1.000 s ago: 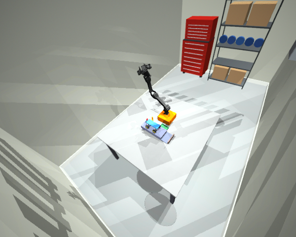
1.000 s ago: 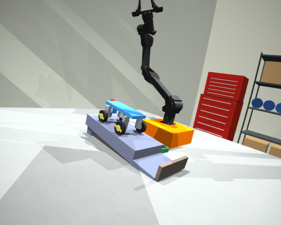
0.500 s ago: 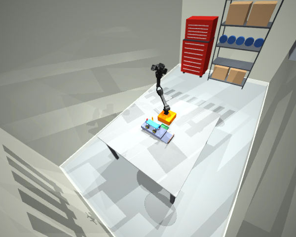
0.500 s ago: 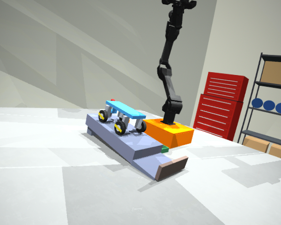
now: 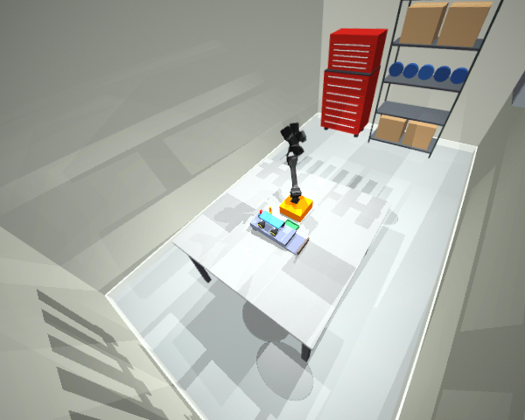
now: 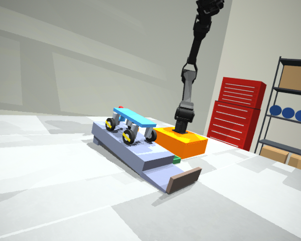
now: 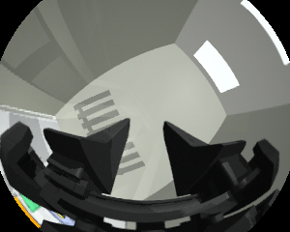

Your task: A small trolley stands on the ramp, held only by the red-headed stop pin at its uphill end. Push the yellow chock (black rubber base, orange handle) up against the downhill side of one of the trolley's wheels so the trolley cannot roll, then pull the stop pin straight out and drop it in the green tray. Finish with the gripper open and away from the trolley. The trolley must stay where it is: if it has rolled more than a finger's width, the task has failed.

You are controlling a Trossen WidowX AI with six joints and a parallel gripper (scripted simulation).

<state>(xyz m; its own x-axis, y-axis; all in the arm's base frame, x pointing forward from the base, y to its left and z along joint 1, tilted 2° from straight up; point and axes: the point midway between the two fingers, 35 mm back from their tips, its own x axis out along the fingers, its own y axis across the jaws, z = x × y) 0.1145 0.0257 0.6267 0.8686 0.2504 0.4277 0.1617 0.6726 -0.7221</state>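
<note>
The trolley, with a light blue deck (image 5: 271,220) (image 6: 135,117) and black wheels, stands on the grey-blue ramp (image 5: 294,244) (image 6: 119,151). The red head of the stop pin (image 5: 261,211) (image 6: 121,107) shows at the trolley's uphill end. The orange handle of the chock (image 5: 269,209) shows beyond the trolley; its base and exact resting place are hidden. The green tray (image 5: 291,224) (image 6: 176,159) lies beside the ramp, near the arm's base. My gripper (image 7: 147,123) is partly open with nothing between its fingers. It is raised high above the arm's base, far from trolley, chock and pin.
The arm stands on an orange block (image 5: 296,210) (image 6: 180,145) close beside the ramp and tray. A brown end board (image 5: 303,246) (image 6: 184,181) stands at the ramp's low end. A red tool cabinet (image 5: 346,99) (image 6: 232,121) and a shelf rack stand well behind the table.
</note>
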